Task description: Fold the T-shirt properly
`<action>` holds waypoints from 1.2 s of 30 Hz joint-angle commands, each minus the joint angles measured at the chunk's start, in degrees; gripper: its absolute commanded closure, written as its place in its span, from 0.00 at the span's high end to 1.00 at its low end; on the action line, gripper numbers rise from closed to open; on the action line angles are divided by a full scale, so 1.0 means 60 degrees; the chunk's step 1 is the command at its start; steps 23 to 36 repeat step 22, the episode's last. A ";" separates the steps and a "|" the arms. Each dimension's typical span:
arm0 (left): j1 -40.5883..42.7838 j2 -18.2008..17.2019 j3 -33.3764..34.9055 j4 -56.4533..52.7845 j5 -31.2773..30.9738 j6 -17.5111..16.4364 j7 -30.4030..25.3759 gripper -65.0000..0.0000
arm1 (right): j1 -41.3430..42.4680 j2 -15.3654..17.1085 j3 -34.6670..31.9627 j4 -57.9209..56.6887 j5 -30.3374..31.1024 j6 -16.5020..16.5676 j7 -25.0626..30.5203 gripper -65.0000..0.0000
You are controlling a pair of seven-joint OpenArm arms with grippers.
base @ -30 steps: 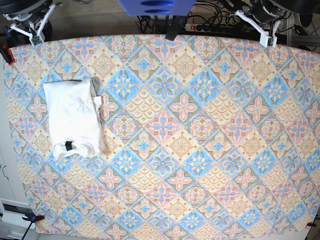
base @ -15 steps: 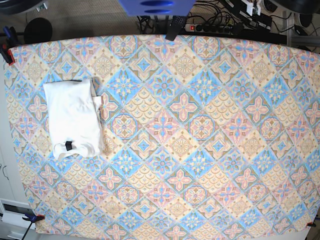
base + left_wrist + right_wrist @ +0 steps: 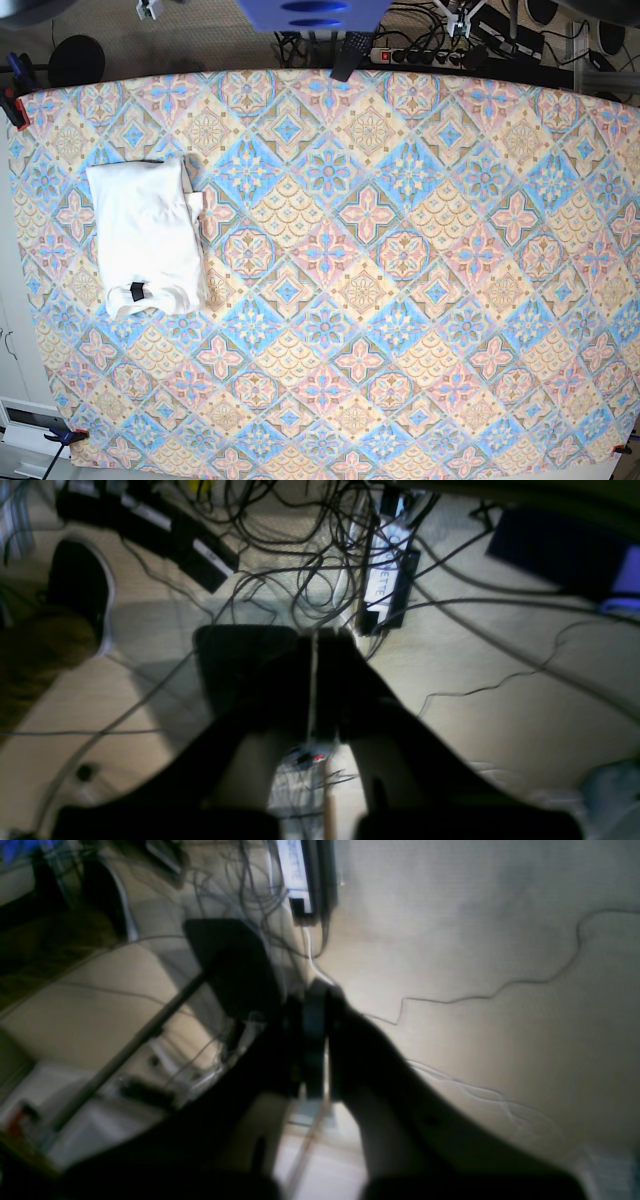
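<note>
I see the T-shirt [image 3: 147, 238] lying as a compact white rectangle on the patterned tablecloth [image 3: 400, 300], near the cloth's left edge in the base view and a little above the middle of that edge. I take the cloth as my landmark for everything here. The plain white side is up, so no print shows, and a small dark tag sits at the shirt's lower edge. One layer sticks out a little on the side that faces the middle of the cloth, so I judge the fold is neat but not perfect.

The rest of the cloth carries nothing. I think the shirt lies to the side because this is where the finished bundle belongs, away from the middle where the folding needs room.

Both arms are off the cloth, beyond its far edge. The left gripper [image 3: 315, 680] hangs over the floor and the cables [image 3: 310, 555] there, and its jaws are pressed together with only a thin line between them, holding nothing. The right gripper [image 3: 315, 1040] is the same: jaws closed together, empty, above bare floor with a power strip [image 3: 305, 875] ahead of it.

From this I judge the folding is finished, and the arms are still moving, but clear of the cloth, so that they do not disturb the shirt
</note>
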 commanded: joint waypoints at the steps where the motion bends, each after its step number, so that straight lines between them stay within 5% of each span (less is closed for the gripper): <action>1: -0.0150 0.0022 0.0258 -0.0462 -0.0016 -0.0038 -0.0295 0.01 | 0.0052 0.0133 0.0023 -0.0520 -0.0133 0.0024 0.0244 0.00; 8: -0.0956 0.0550 0.1459 -0.1165 -0.0016 -0.0038 -0.0647 0.02 | 0.1342 0.0118 -0.0036 -0.3451 -0.0441 0.0024 0.2662 0.00; 13: -0.1058 0.0755 0.1855 -0.1150 -0.0045 -0.0038 -0.0662 0.02 | 0.1693 0.0074 -0.0036 -0.3597 -0.0426 -0.1361 0.2750 0.00; 17: -0.1234 0.0945 0.1855 -0.1165 -0.0060 -0.0038 -0.0662 0.02 | 0.2016 -0.0600 -0.0021 -0.3597 -0.0426 -0.2137 0.2750 0.00; 36: -0.1527 0.1106 0.1840 -0.1136 -0.0089 -0.0038 -0.0662 0.02 | 0.2133 -0.0747 0.0023 -0.3597 -0.0412 -0.2166 0.2750 0.00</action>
